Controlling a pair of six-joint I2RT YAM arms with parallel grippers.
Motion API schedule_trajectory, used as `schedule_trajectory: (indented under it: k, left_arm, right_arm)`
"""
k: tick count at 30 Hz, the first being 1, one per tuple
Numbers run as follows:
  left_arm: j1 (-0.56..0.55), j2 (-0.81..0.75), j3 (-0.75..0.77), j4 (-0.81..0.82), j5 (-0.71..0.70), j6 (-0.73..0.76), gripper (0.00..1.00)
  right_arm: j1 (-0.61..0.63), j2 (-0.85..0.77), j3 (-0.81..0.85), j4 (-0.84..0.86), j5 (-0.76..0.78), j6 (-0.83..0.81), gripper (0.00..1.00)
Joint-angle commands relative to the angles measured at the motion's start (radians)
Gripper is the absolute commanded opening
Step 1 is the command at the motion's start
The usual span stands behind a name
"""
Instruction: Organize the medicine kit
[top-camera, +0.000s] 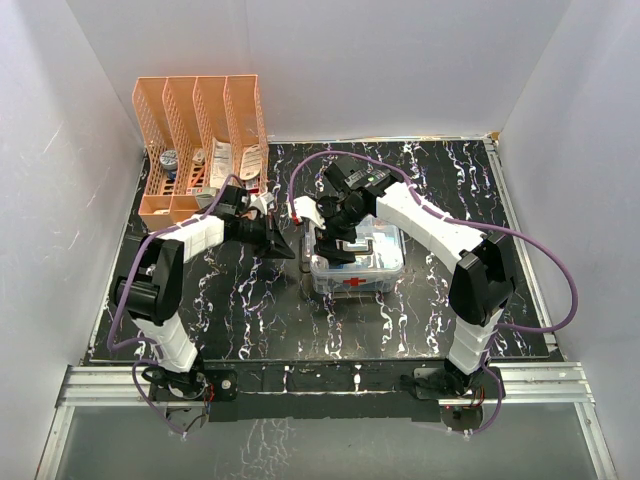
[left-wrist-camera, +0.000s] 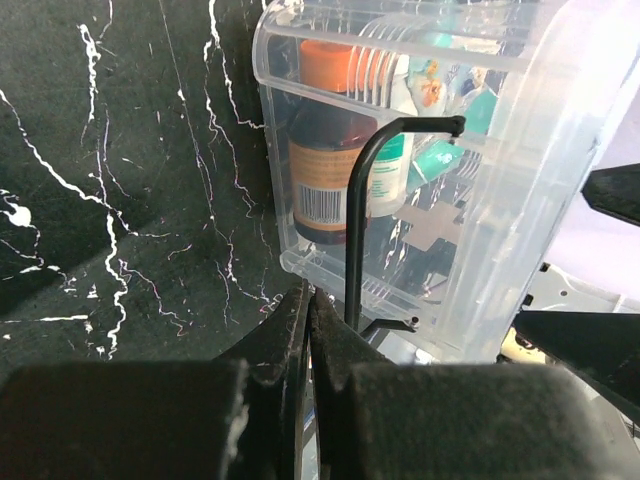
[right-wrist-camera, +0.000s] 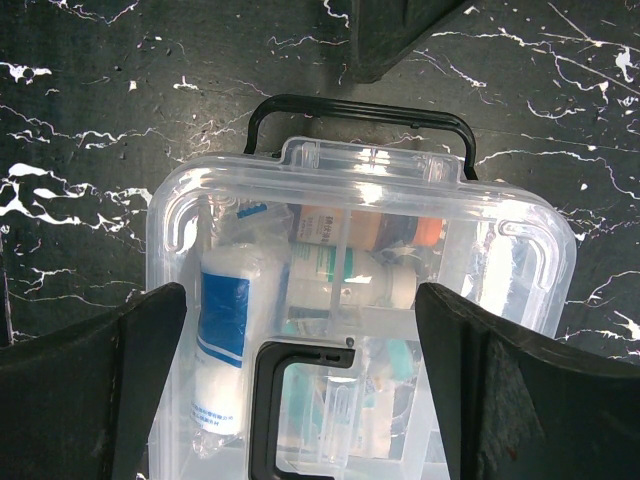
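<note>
The medicine kit (top-camera: 357, 262) sits lidded in the middle of the bench (top-camera: 240, 310), with the right end effector (right-wrist-camera: 300, 390) spread wide above it. The left end effector (left-wrist-camera: 306, 305) — closed, empty — lies just left of it, perhaps touching.

Medicine kit (top-camera: 374, 266): sitting near the centre of the table (top-camera: 440, 185), its red cross (top-camera: 352, 283) facing 6 o'clock.
Left gripper (top-camera: 290, 247): hovering at the kit's 9 o'clock side.
Right gripper (top-camera: 335, 238): hanging over the kit's 10 o'clock corner.
Orange file rack (top-camera: 200, 140): standing at the table's 10 o'clock corner.
</note>
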Motion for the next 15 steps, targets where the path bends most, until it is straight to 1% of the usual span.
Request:
schedule_trajectory:
  k: [1, 11, 15]
  left_arm:
    - [-0.014, 0.002, -0.02, 0.045, 0.026, -0.022, 0.0]
    - [-0.075, 0.035, 0.015, 0.109, 0.086, -0.081, 0.0]
    - [-0.078, 0.033, 0.022, 0.116, 0.102, -0.092, 0.0]
  right_arm:
    - [0.008, 0.023, -0.046, -0.034, 0.069, -0.013, 0.98]
    - [0.008, 0.04, -0.033, -0.032, 0.066, -0.008, 0.98]
    - [0.007, 0.037, -0.04, -0.032, 0.067, -0.005, 0.99]
